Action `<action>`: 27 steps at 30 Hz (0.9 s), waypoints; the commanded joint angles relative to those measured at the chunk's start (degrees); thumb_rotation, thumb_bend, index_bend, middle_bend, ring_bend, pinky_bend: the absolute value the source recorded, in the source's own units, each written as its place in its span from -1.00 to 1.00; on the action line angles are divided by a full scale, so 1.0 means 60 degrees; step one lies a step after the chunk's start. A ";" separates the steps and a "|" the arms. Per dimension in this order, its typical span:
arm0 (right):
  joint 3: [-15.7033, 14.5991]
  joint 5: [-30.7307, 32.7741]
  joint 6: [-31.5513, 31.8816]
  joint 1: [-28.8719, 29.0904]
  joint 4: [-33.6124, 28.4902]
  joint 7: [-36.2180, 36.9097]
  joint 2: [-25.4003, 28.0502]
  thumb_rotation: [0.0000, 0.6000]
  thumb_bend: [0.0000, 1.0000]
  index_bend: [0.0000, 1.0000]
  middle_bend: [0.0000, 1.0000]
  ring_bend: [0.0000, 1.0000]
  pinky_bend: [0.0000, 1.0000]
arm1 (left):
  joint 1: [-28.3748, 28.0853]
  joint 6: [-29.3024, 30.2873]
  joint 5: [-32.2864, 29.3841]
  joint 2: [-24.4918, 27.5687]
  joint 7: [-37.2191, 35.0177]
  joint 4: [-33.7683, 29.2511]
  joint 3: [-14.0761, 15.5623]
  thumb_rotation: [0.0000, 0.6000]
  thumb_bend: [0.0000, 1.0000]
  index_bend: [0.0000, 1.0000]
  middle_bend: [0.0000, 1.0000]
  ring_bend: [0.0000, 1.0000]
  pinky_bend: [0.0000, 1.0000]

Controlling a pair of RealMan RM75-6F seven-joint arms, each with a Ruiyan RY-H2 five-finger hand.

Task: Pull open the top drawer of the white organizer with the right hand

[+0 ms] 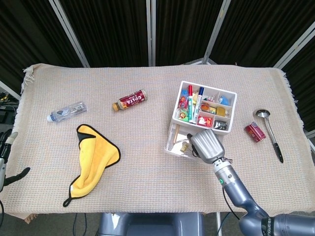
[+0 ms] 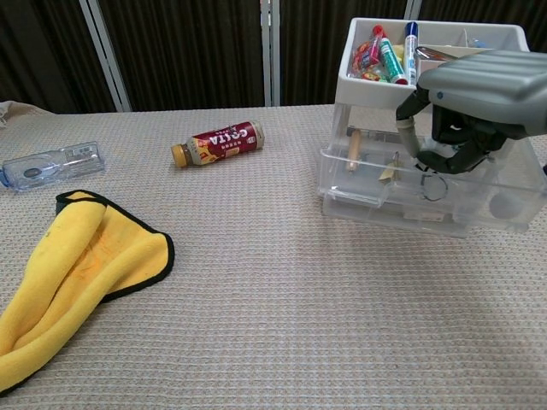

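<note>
Organizer: your white organizer stands right of the table's middle, its top tray packed with markers and small packets.
Top drawer: the clear drawer is drawn out toward the front edge, with a wooden stick and small bits showing inside.
Right hand: your right hand sits over the drawer's front, fingers nearly closed above the open drawer; in the chest view a black cable loops below them, so you are holding a small item.
Left hand: only a sliver of your left hand shows at the table's left edge in the head view; its fingers are spread wide.
Cloth: the yellow cloth with black trim lies crumpled near the front-left of the table.
Bottles: the brown Costa bottle lies on its side left of the organizer, and a clear bottle lies further toward the left edge.
Right edge: a red can lies on its side just beside a ladle.
Table: the beige woven cover spans it.
</note>
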 commanded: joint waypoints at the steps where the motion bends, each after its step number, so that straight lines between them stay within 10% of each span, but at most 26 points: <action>1: -0.0057 -0.0226 0.0115 -0.0049 -0.0180 -0.0009 0.0091 1.00 -0.17 0.19 1.00 1.00 0.37 | 0.0002 0.0006 -0.0001 -0.0004 0.0012 -0.0003 -0.0001 1.00 -0.83 -1.00 -1.00 -1.00 -1.00; 27: 0.0765 -0.1142 0.2177 -0.1124 -0.1930 0.0798 0.2375 1.00 -0.19 0.20 1.00 1.00 0.37 | 0.0058 0.0133 0.0062 0.0021 -0.0017 -0.0027 0.0010 1.00 -0.83 -1.00 -1.00 -1.00 -1.00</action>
